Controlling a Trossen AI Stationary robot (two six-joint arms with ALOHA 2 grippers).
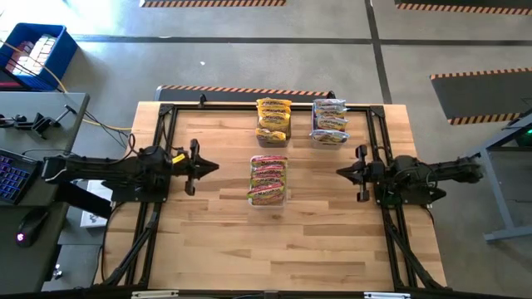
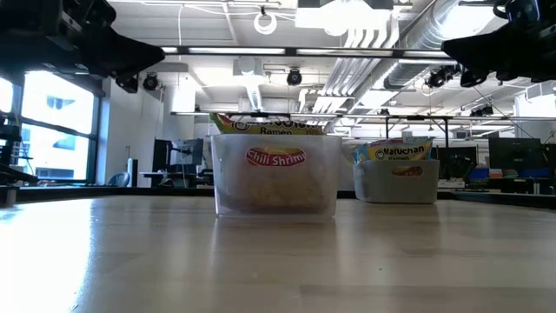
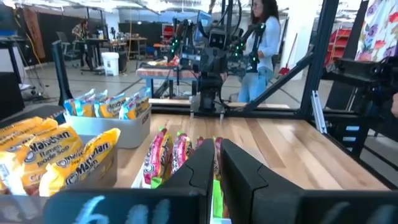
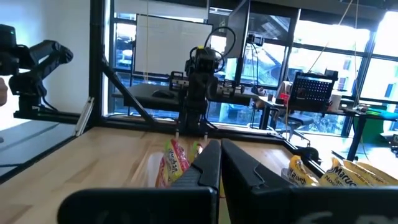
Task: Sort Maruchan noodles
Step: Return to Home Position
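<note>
Since every one of the noodle packs that I can see sits inside a bin, the sorting looks done. I think the arms are now going back to their rest spots.

The red-and-green packs (image 1: 268, 178) lie in a clear bin (image 2: 234, 196) in the middle of the bench (image 1: 216, 241). Just past that clear bin, toward the far edge, the yellow packs (image 1: 273, 119) fill a second bin (image 1: 274, 139). The silvery-white packs (image 1: 330, 122) fill a third bin (image 2: 395, 187), past the clear bin and off to its right.

The left gripper (image 1: 208, 166) hangs in the air to the left of the clear bin, well apart from it, and points at it. The right gripper (image 1: 343, 172) does the same from the right. Both have their fingers pressed almost together and hold nothing.

So the next move, I guess, needs no grabbing. Each arm only has to draw away from the clear bin and settle without bumping it.
</note>
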